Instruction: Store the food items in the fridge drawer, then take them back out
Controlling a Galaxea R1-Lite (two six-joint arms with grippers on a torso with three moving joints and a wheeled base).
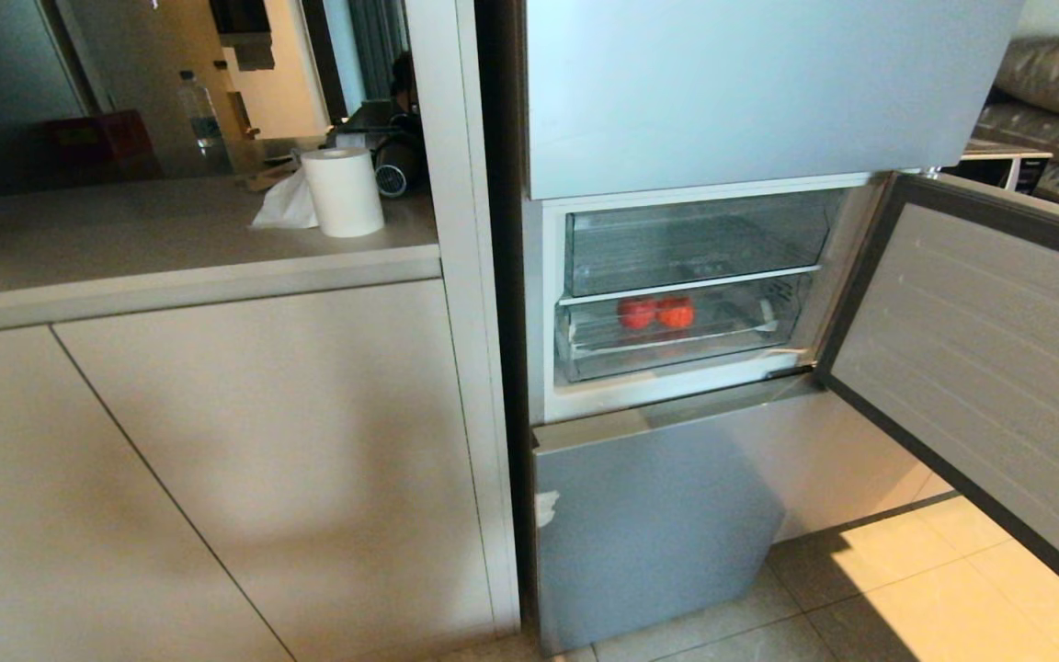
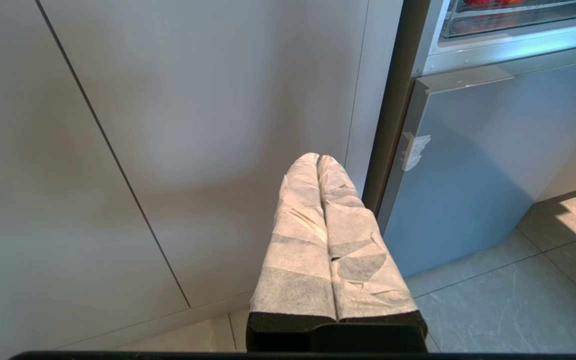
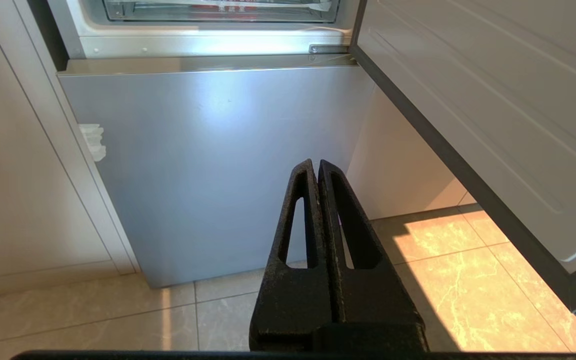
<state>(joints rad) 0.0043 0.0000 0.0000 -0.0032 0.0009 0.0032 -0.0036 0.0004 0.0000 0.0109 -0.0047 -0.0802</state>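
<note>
Two round red-orange tomatoes (image 1: 656, 313) sit side by side, touching, inside the fridge drawer (image 1: 677, 345), a shallow clear plastic bin with a tall front lip, directly under another clear compartment (image 1: 700, 241). The fridge door (image 1: 989, 368) stands open beside the drawer. Below the drawer, the left gripper (image 2: 318, 159), wrapped in pale tape, and the bare black right gripper (image 3: 316, 164) both hang empty with fingers pressed together.
</note>
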